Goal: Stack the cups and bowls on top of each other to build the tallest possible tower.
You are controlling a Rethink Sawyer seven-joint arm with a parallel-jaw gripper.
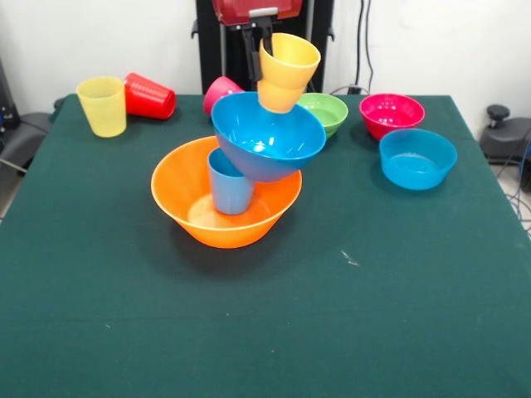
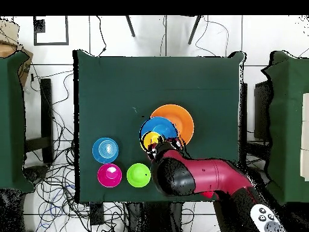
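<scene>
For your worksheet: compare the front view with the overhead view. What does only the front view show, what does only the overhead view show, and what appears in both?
Only the front view shows the yellow cup standing on the table, the red cup lying on its side, the pink cup, and the light blue cup standing in the large orange bowl.

Only the overhead view shows the red arm reaching across the table.

Both show the large blue bowl, the yellow cup at the gripper, and the green bowl, magenta bowl and small blue bowl apart.
</scene>
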